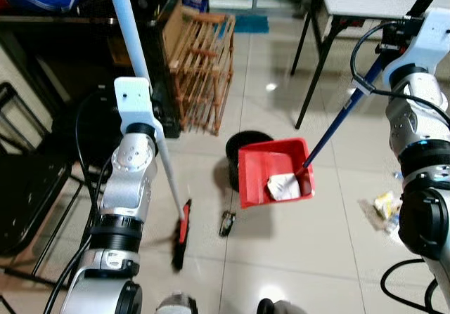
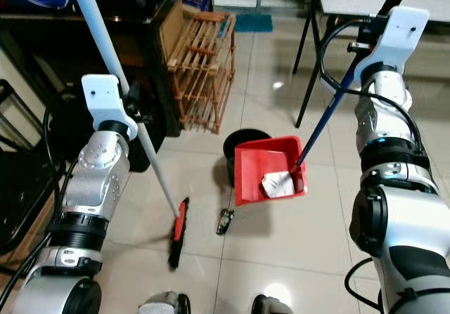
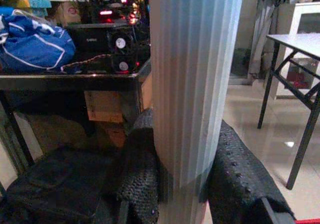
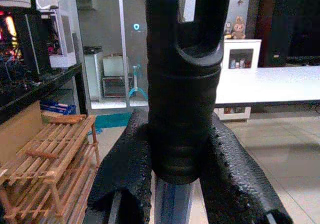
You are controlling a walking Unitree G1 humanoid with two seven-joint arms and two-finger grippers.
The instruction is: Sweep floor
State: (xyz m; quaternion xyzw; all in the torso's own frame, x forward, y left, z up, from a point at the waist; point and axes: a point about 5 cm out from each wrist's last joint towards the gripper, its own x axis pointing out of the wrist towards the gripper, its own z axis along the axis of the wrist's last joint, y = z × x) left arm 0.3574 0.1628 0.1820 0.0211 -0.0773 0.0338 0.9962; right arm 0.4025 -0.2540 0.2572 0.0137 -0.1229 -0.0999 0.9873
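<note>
While the left tool clamps the broom and the right tool clamps the dustpan handle, collection appears underway; litter remaining on the floor requires sweeping next.

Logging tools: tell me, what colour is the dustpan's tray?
Red; the plastic dustpan tray shows best in the left eye view.

Silver arms, white wrist housings, black cables, black joints

We see a bright red plastic dustpan on a dark blue pole, with crumpled white paper inside. Our pale blue ribbed broom handle ends in a red-and-black broom head. The glossy floor tiles are cream, and the slatted wooden rack is light brown.
</note>
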